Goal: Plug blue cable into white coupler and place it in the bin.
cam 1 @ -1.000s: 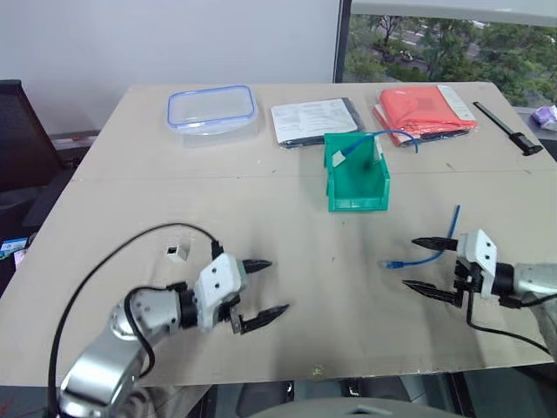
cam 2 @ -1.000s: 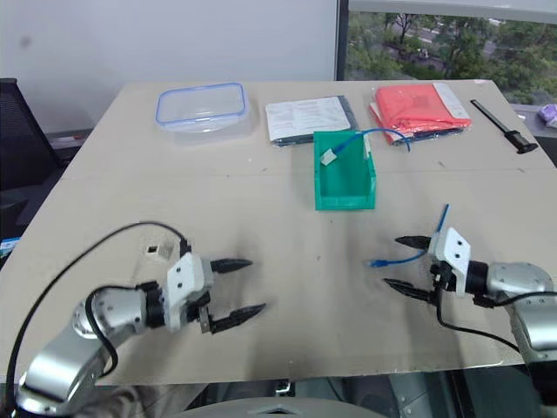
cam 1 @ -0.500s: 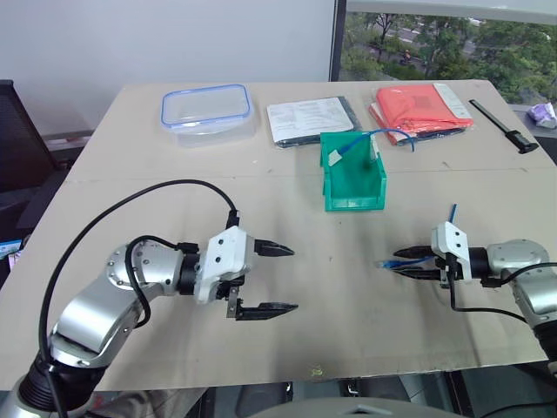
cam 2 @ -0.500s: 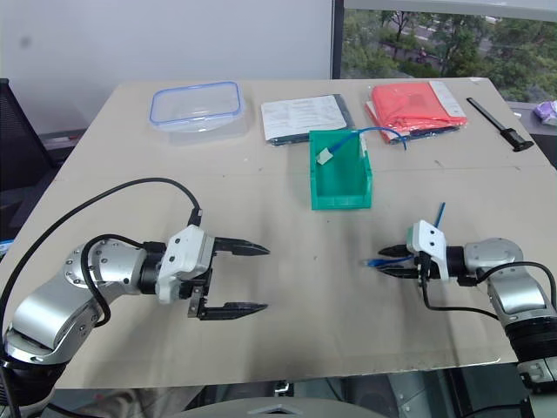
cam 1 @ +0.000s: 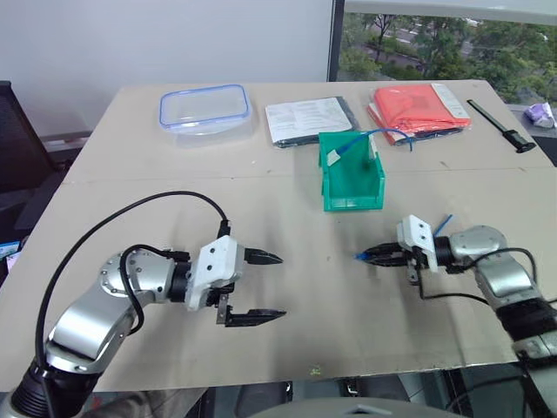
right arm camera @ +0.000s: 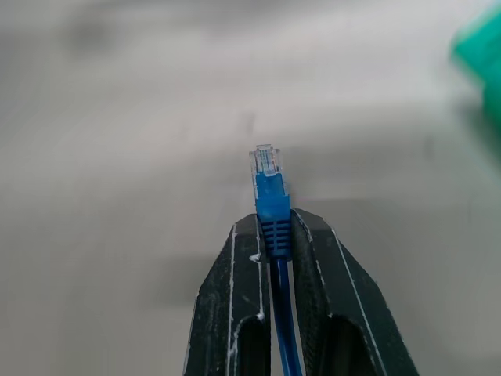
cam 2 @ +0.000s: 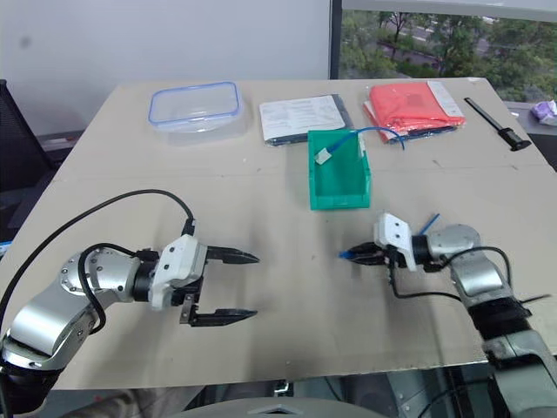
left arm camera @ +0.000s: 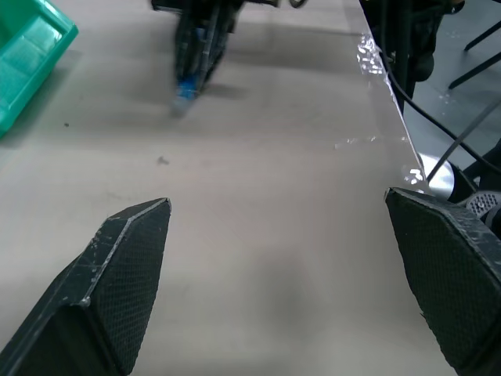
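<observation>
My right pincer (right arm camera: 274, 235) is clamped on the thin bright-blue network cable (right arm camera: 270, 205) just behind its clear plastic plug, which sticks out past my fingertips above the beige worktop (cam 1: 331, 296). My left pincer (cam 1: 265, 286) hovers spread wide, holding nothing. The small green plastic bin (cam 1: 352, 178) stands further back, another blue cable inside.

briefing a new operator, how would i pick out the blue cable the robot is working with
On the tan table, look in front of the green bin toward the robot's right side. The right gripper is shut on the blue cable, its clear plug sticking out past the fingertips. A second blue cable hangs over the bin's back edge; nothing grips that one.
</observation>
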`<action>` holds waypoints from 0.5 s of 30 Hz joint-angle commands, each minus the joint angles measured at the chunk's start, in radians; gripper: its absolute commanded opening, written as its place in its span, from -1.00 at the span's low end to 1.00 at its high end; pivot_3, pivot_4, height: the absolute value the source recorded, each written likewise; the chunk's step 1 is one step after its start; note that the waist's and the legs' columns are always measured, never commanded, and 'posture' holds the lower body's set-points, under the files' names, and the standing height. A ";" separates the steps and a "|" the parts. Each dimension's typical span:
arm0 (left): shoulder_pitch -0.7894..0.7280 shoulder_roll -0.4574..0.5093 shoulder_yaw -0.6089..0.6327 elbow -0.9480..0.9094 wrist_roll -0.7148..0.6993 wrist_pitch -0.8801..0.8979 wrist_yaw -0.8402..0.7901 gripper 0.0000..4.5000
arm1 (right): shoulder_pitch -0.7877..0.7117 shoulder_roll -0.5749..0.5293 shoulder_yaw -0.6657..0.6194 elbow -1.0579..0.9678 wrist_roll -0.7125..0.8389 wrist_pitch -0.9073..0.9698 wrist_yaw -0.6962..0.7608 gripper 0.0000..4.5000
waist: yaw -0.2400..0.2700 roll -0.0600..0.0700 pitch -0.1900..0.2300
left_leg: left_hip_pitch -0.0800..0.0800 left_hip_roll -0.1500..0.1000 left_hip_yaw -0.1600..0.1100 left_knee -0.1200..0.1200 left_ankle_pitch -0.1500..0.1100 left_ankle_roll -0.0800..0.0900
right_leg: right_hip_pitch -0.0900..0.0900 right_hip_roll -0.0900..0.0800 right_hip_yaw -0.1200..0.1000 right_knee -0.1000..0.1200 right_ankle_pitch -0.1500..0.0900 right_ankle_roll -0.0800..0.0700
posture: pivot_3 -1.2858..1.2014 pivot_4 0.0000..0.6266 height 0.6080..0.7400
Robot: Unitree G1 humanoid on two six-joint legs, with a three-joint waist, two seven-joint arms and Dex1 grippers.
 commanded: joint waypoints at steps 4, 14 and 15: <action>-0.042 -0.007 -0.002 0.026 0.022 -0.023 0.007 1.00 | -0.072 0.051 0.040 0.051 -0.045 -0.024 -0.008 -0.49 | 0.010 0.000 0.000 | -0.001 0.000 0.000 0.000 0.000 0.000 | 0.000 -0.001 -0.001 0.000 0.000 0.000 | 0.03 -0.52 1.00; -0.306 -0.237 -0.268 0.327 0.278 -0.046 0.152 1.00 | 0.182 -0.069 -0.241 -0.320 0.192 0.236 -0.133 0.99 | 0.020 -0.001 0.001 | -0.001 -0.002 0.000 0.002 0.000 0.000 | 0.002 -0.001 -0.002 0.000 0.002 0.004 | 0.03 -0.52 1.00; -0.331 -0.261 -0.288 0.366 0.290 -0.065 0.141 1.00 | 0.237 -0.079 -0.278 -0.378 0.226 0.268 -0.152 0.99 | 0.022 -0.001 0.001 | -0.002 -0.003 0.000 0.001 0.000 0.000 | 0.002 -0.001 -0.002 0.000 0.002 0.004 | 0.03 -0.52 1.00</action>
